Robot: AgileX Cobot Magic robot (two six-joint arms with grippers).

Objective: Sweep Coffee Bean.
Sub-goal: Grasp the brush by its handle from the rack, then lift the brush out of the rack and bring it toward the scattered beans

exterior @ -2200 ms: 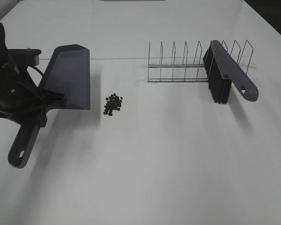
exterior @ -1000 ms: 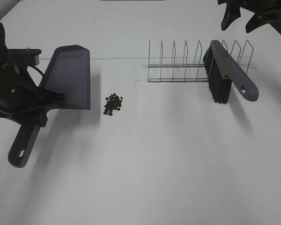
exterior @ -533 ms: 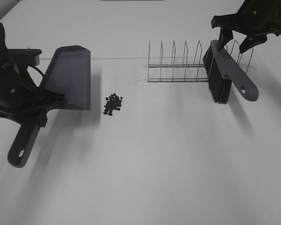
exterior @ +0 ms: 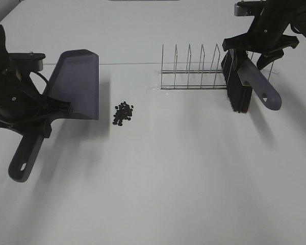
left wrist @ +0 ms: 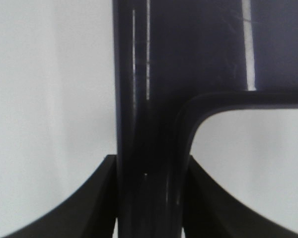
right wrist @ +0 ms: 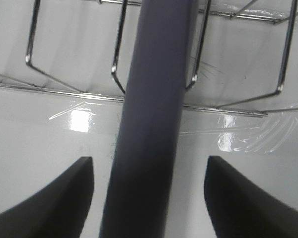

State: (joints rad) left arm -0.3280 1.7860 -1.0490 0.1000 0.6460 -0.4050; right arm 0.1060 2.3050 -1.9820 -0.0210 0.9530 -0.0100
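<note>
Bare white table (exterior: pixel 168 194) lies open from 4 to 8 o'clock. Coffee beans (exterior: pixel 123 113) cluster at 9 o'clock, just beside the dustpan (exterior: pixel 79 81) lip. The left gripper (left wrist: pixel 149 198) clenches the dustpan handle. At 2 o'clock, the right gripper (right wrist: pixel 149 198), jaws released, straddles the brush (exterior: pixel 257 81), which leans in the wire rack (exterior: pixel 194 66).

Well left of the wire rack (exterior: pixel 194 76), the left gripper (left wrist: pixel 149 198) pinches the dustpan (exterior: pixel 76 81) handle. Over the rack's right end, the right gripper (right wrist: pixel 149 198) hangs with fingers spread astride the brush (exterior: pixel 262 92) handle.
</note>
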